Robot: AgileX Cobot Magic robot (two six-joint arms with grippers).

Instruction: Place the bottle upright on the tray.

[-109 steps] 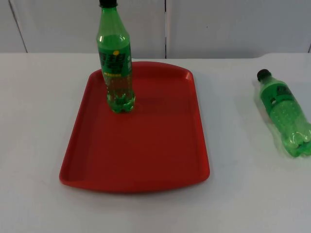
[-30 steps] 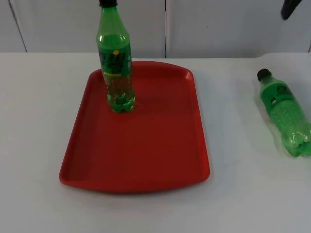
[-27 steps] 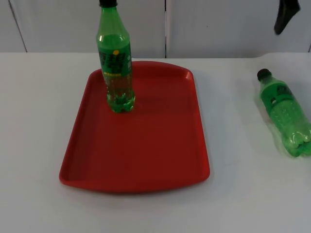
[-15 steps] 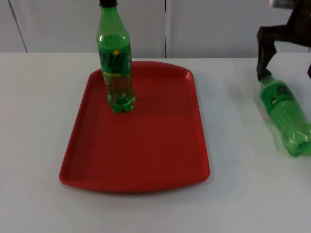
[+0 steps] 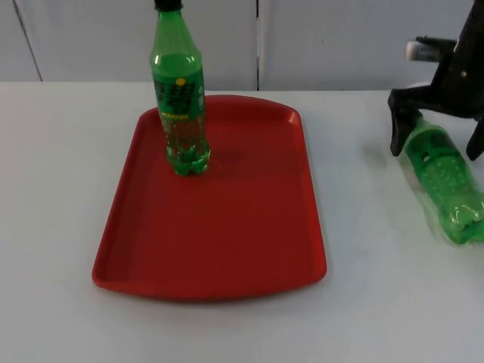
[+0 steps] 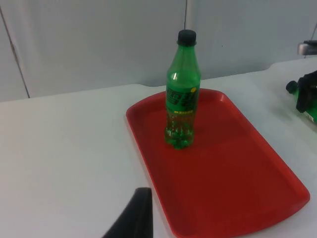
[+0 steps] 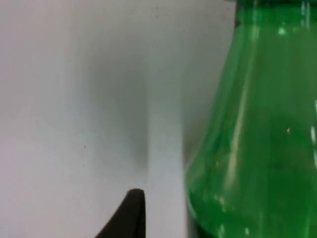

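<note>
A green soda bottle (image 5: 448, 185) lies on its side on the white table at the right, its neck end pointing to the wall. My right gripper (image 5: 435, 151) stands open over that neck end, one finger on each side of the bottle's shoulder, and hides the cap. The right wrist view has the green shoulder (image 7: 252, 129) close beside a black fingertip (image 7: 130, 213). The red tray (image 5: 227, 249) lies mid-table. A second green bottle (image 5: 180, 91) with a black cap stands upright on its back left part. My left gripper (image 6: 136, 218) waits off to the left of the tray.
The grey partition wall (image 5: 340, 38) runs along the back of the table. Bare white table (image 5: 363, 227) separates the tray's right rim from the lying bottle. Most of the tray's floor in front of the standing bottle is bare.
My right arm has come down from the upper right corner to the lying bottle, and its open fingers now straddle the neck end. Neither bottle has moved.
</note>
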